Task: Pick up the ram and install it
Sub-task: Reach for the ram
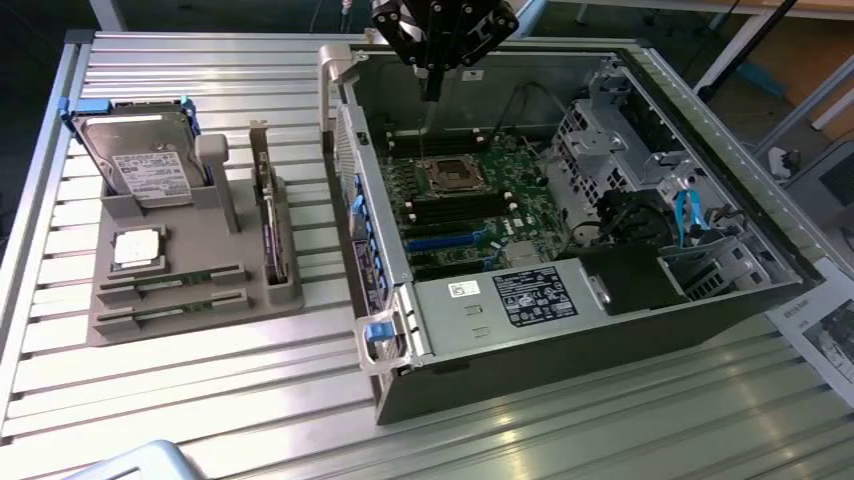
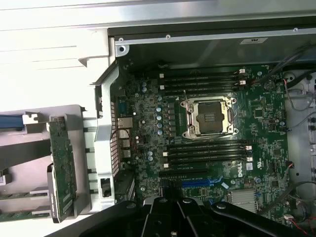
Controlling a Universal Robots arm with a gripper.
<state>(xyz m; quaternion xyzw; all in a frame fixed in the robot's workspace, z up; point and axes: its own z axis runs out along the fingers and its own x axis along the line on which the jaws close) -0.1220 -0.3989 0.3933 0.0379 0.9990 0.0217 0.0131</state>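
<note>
The gripper (image 2: pixel 168 205) hangs tip-down above the open computer case (image 1: pixel 534 340), its two thin fingers pressed together with no part clamped between them. In the exterior view it stands over the far edge of the case, above the motherboard (image 2: pixel 222 163). Directly below it lie the processor socket (image 2: pixel 208 116) and the black memory slots (image 2: pixel 202 81) that run in parallel rows on both sides of the socket. The case lies on its side on a slatted metal table (image 1: pixel 160 400). Just beside the case, on the exterior view's left, sits a grey holder tray (image 1: pixel 200 325). The ram is in this tray: two green sticks, one (image 1: pixel 171 281) seated in a groove just behind the other (image 1: pixel 171 310), at the near end of the tray and well apart from the gripper. Behind the sticks the tray carries the square processor chip (image 1: pixel 138 248) and the hard drive (image 1: pixel 140 160). An expansion card (image 1: pixel 271 230) stands upright along the tray edge nearest the case.
</note>
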